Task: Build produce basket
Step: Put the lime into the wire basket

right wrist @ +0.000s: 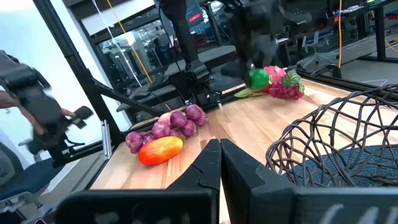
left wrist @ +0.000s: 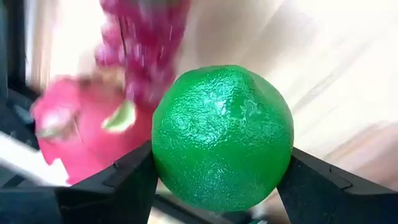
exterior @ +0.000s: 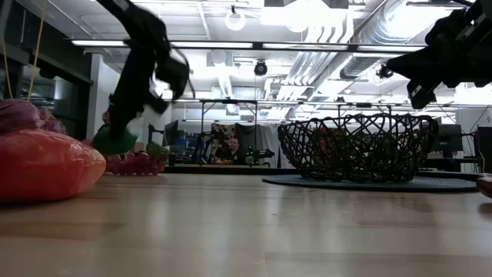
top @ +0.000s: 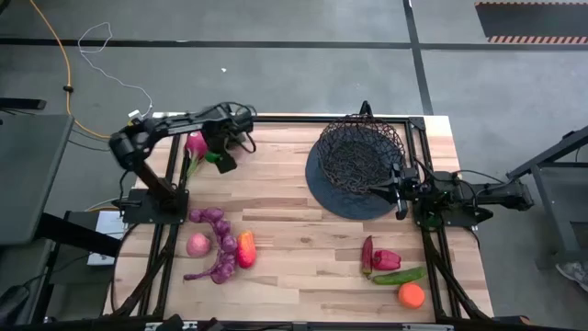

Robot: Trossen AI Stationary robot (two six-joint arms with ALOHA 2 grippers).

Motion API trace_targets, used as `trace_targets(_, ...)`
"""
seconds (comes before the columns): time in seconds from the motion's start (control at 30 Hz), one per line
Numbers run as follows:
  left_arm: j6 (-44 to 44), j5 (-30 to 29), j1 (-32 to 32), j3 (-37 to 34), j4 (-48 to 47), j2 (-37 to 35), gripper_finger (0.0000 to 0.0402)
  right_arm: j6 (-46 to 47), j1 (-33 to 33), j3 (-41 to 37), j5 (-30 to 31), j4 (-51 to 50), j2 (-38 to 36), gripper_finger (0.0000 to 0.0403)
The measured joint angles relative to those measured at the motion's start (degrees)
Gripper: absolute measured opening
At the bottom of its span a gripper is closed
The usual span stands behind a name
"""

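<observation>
Green fruit (left wrist: 222, 138) fills left wrist view, clamped between left fingers (left wrist: 127, 183), lifted off bench (top: 294, 230) at far-left corner. Basket (top: 360, 152) lies well apart toward right arm; right fingers (right wrist: 217, 168) shut, empty, beside basket rim.

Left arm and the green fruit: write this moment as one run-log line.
left end effector: shut on green fruit | fruit: off table | basket: empty | right end effector: shut, beside basket
</observation>
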Motion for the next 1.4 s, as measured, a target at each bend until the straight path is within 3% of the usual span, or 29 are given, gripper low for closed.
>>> trace_targets(0.2, -8.0, 14.2, -0.6, 0.6, 12.1, -13.6, 0.0261, 0.0, 0.0, 0.0, 0.0, 0.0, 0.0, 0.0000)
trace_targets(0.37, -13.8, 20.7, -2.7, 0.6, 27.1, -23.4, 0.0262, 0.0, 0.0, 0.0, 0.0, 0.0, 0.0, 0.0000)
trace_targets(0.63, -18.5, 20.2, -9.5, 0.6, 45.9, -32.0, 0.0263, 0.0, 0.0, 0.0, 0.0, 0.0, 0.0, 0.0000)
trace_targets(0.87, -17.3, 18.3, -16.9, 0.4, 48.5, -31.6, 0.0263, 0.0, 0.0, 0.0, 0.0, 0.0, 0.0, 0.0000)
trace_targets(1.07, -21.2, 14.2, -23.2, -10.6, 64.0, -31.2, 0.0264, 0.0, 0.0, 0.0, 0.0, 0.0, 0.0, 0.0000)
trace_targets(1.23, -27.6, 16.7, -25.1, -20.6, 80.3, -31.4, 0.0264, 0.0, 0.0, 0.0, 0.0, 0.0, 0.0, 0.0000)
trace_targets(1.4, -32.8, 17.1, -26.5, -25.5, 90.7, -31.4, 0.0264, 0.0, 0.0, 0.0, 0.0, 0.0, 0.0, 0.0000)
